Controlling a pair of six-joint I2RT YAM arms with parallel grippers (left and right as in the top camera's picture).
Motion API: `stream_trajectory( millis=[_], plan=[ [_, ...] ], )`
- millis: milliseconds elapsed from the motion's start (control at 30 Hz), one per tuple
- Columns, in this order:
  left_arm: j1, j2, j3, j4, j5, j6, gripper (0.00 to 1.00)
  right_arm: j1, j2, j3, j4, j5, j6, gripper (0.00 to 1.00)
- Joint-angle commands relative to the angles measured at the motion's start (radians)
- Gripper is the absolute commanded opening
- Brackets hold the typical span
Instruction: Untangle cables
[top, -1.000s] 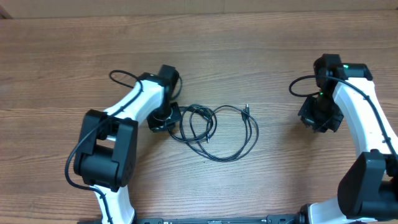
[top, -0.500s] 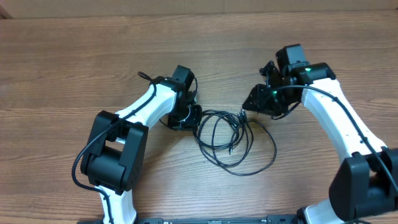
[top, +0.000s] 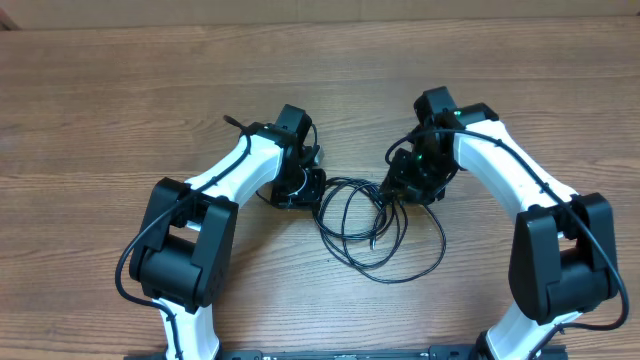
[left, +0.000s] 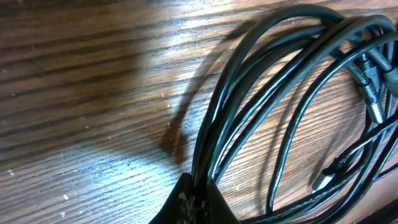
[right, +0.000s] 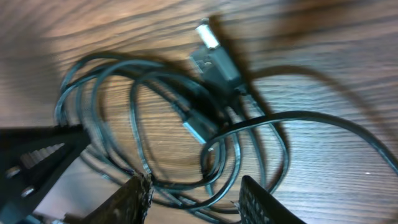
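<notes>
The cables (top: 375, 225) are thin black cords lying in loose loops on the wooden table between my two arms. My left gripper (top: 308, 186) is shut on several strands at the bundle's left end; in the left wrist view the strands (left: 249, 112) run into the pinched fingertips (left: 198, 198). My right gripper (top: 398, 190) is open, low over the bundle's right side. In the right wrist view its fingers (right: 196, 198) straddle looped cords (right: 186, 143), with a silver-tipped plug (right: 214, 56) beyond them. Another silver-tipped plug (left: 324, 180) shows in the left wrist view.
The wooden table (top: 100, 120) extends on all sides of the bundle. The left arm's fingers also show at the left edge of the right wrist view (right: 31, 158). The two grippers are close together over the bundle.
My right arm swung in from the right to the bundle's right side. My left gripper dragged the bundle rightward earlier and has since held still. The loops are spread about as wide as before.
</notes>
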Motion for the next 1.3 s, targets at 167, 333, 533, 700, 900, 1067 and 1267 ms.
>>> stream_trajectory(
  millis=[167, 333, 533, 700, 900, 1067, 1267],
  plan=[
    [-0.001, -0.021, -0.007, -0.007, 0.023, 0.021, 0.04, -0.005, -0.002, -0.175, 0.224, 0.076, 0.107, 0.27],
    [-0.003, -0.021, -0.007, -0.014, 0.023, 0.021, 0.04, -0.004, -0.002, -0.207, 0.334, 0.077, 0.197, 0.27],
    [-0.011, -0.021, -0.007, -0.015, 0.023, 0.021, 0.04, -0.004, -0.002, -0.207, 0.392, 0.077, 0.232, 0.22],
    [-0.021, -0.021, -0.007, -0.007, 0.022, 0.021, 0.04, -0.003, -0.002, -0.207, 0.379, 0.077, 0.231, 0.04],
    [-0.021, -0.021, -0.007, -0.007, 0.022, 0.021, 0.04, -0.006, -0.003, -0.203, 0.349, 0.056, 0.227, 0.04],
    [-0.021, -0.021, -0.007, -0.008, 0.022, 0.021, 0.04, -0.054, -0.017, -0.143, 0.338, -0.065, 0.163, 0.04],
    [-0.021, -0.021, -0.007, -0.009, 0.022, 0.021, 0.04, -0.157, -0.078, -0.002, 0.255, -0.137, 0.13, 0.04]
  ],
)
